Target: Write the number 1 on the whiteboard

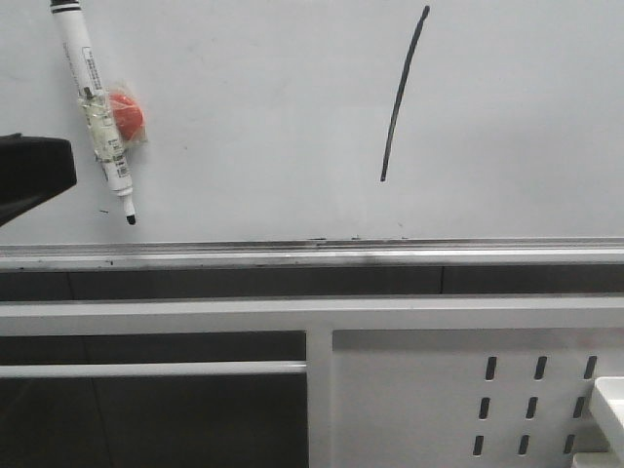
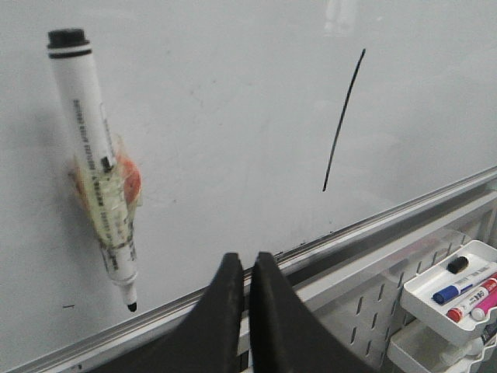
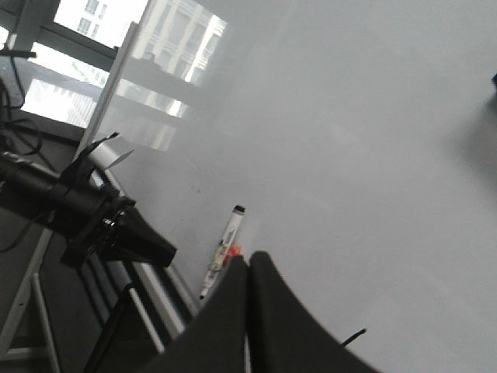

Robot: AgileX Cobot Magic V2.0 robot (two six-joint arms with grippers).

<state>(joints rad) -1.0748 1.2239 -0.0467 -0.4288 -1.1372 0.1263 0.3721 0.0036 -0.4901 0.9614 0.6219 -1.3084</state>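
The whiteboard (image 1: 244,117) fills the upper front view. On it stands the number 1 (image 1: 401,93), a long thin slanted black stroke, also visible as number 1 (image 2: 343,120) in the left wrist view. A white marker (image 1: 96,107) hangs uncapped on the board's left part, taped to a red magnet, tip down. My left gripper (image 2: 248,260) is shut and empty, off the board near its lower rail, left of the marker (image 2: 97,167). My right gripper (image 3: 248,260) is shut on nothing, away from the board; the marker (image 3: 221,252) shows past its fingers.
A silver rail (image 1: 312,255) runs along the board's lower edge. Below it is a white perforated panel (image 1: 468,390). A white tray (image 2: 458,284) with several markers hangs at the lower right. A black part of the left arm (image 1: 34,175) juts in at the left.
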